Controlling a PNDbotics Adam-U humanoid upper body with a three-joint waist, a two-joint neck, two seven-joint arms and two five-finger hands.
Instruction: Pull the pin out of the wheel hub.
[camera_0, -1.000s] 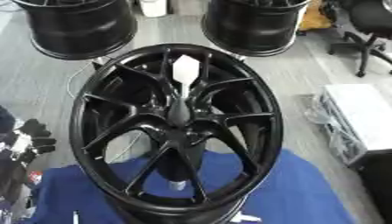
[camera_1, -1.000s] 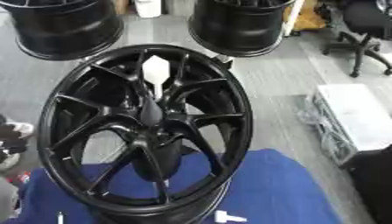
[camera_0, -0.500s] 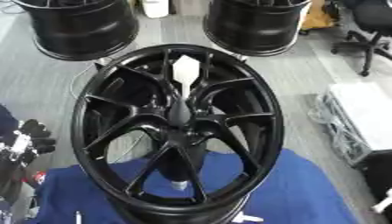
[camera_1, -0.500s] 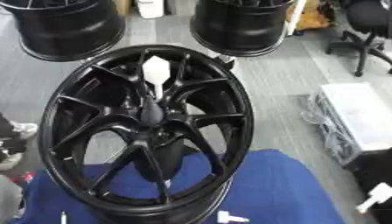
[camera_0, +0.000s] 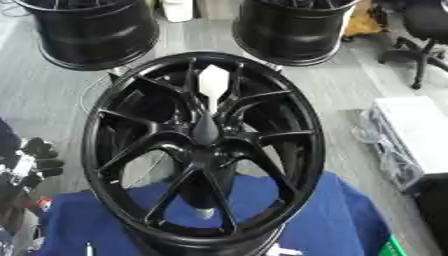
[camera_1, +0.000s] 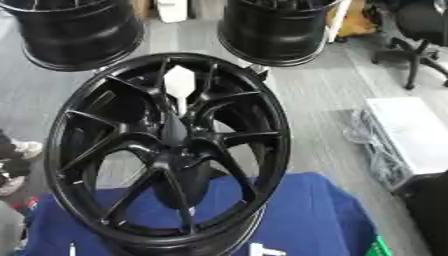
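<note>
A black multi-spoke wheel hub (camera_0: 284, 150) lies tilted toward me on a blue cloth (camera_0: 332, 215). From its centre boss (camera_0: 206, 134) a pin stands up, with a thin shaft and a flat white head (camera_0: 213, 82). Nothing touches the pin. My left hand (camera_0: 35, 159) shows at the lower left edge, well left of the rim, with its dark fingers relaxed and holding nothing. My right hand shows in neither view.
Two more black wheels (camera_0: 92, 30) (camera_0: 293, 27) stand on the grey floor behind the hub. A white box with clear plastic wrap sits at the right, an office chair (camera_1: 420, 30) at the far right. A dark block (camera_1: 430, 210) fills the lower right edge.
The whole picture has shifted a little, so the camera moved. The hub, the pin and my left hand stay where they were.
</note>
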